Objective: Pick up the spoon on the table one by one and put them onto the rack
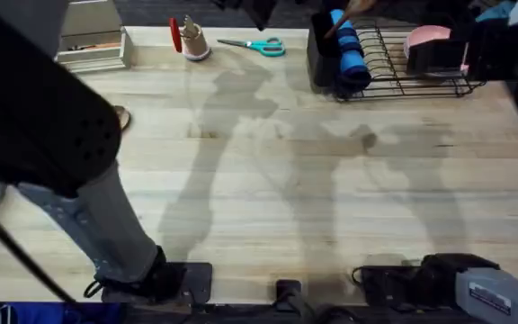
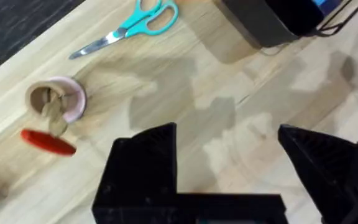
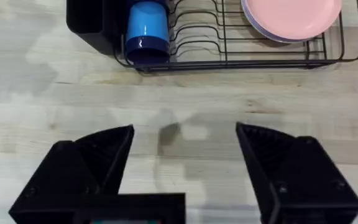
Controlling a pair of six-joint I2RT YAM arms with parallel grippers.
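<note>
Overhead, spoon: no spoon lies in plain sight on the table [image 1: 268, 180]; a small brown rounded edge [image 1: 121, 117] peeks out beside the big dark left arm [image 1: 34, 117] and may be a spoon bowl, though I cannot tell
Rack [image 1: 412, 85]: black wire, at the far right of the table; a tall black cup [image 1: 322, 58] at its left end; a brown sliver above the cup may be a handle, too small to tell
In the rack: a blue tumbler [image 1: 351, 54] on its side; a pink plate [image 1: 425, 38] upright in the slots
Left claw [image 2: 225, 134]: wide open, holding nothing; bare table under it
Right claw [image 3: 185, 129]: wide open, holding nothing; over bare table, near the rack front
Other things: teal scissors [image 1: 254, 45] and a beige box [image 1: 93, 49] along the far edge
Progress: likely one spoon already racked, one possibly left by the left arm; both are judgements; next comes finding and gripping whatever remains
</note>
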